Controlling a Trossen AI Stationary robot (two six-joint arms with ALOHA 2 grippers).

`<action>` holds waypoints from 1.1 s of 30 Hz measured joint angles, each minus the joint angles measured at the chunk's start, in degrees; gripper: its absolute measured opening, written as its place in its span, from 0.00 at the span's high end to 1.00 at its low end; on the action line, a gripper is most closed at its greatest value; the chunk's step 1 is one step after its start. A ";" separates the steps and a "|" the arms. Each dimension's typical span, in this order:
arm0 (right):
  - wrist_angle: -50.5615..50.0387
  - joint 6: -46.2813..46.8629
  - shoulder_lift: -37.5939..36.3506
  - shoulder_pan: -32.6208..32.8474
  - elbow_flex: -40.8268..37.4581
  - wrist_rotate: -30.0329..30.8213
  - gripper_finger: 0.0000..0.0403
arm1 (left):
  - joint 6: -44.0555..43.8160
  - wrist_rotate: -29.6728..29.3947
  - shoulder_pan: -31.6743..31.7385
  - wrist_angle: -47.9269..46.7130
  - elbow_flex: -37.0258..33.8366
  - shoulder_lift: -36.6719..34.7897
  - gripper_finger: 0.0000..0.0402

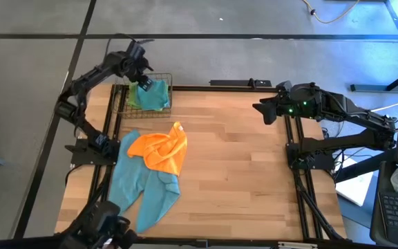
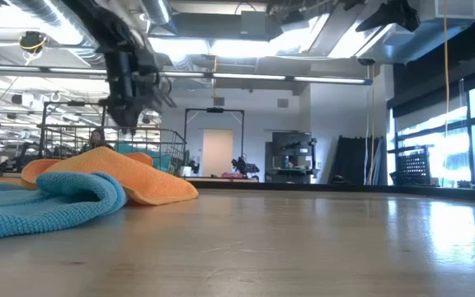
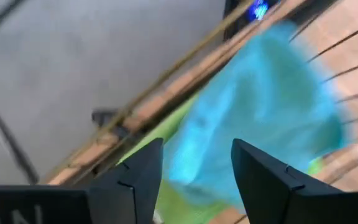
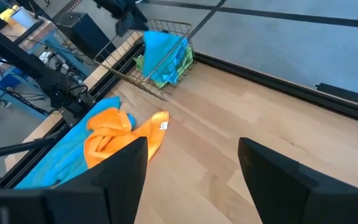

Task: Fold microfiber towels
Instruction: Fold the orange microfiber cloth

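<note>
The left arm bent out over the counter's [image 1: 254, 173] far left corner, its gripper [image 1: 142, 77] pointing down above the wire basket [image 1: 166, 83] — fingers [image 3: 135, 180] spread, holding nothing, just over a teal towel [image 1: 154, 93] heaped on a green one [image 3: 176, 205] inside. The right arm hung folded at the right edge, its gripper [image 1: 261, 109] off the counter with fingers [image 4: 284, 180] apart. An orange towel [image 1: 161, 149] lay crumpled on a second teal towel [image 1: 140, 187] near the left edge.
</note>
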 joint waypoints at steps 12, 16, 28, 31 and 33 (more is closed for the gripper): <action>9.79 -14.74 2.61 2.15 0.00 -0.25 0.37 | -9.73 0.48 -17.62 1.19 0.00 -14.59 0.56; 10.87 -17.68 6.39 2.15 0.00 -4.91 0.37 | -17.77 -0.71 -26.64 -1.37 0.00 -16.67 0.57; 16.60 -21.63 15.93 2.44 0.00 -13.67 0.37 | -43.76 -9.48 -52.27 -18.18 0.00 -16.82 0.57; 20.05 -24.84 17.80 2.92 0.00 -14.53 0.37 | -52.76 -11.64 -57.94 -20.06 0.02 -18.94 0.57; 22.87 -25.81 19.75 2.96 0.00 -14.62 0.37 | -57.60 -13.10 -61.62 -19.50 0.07 -20.72 0.57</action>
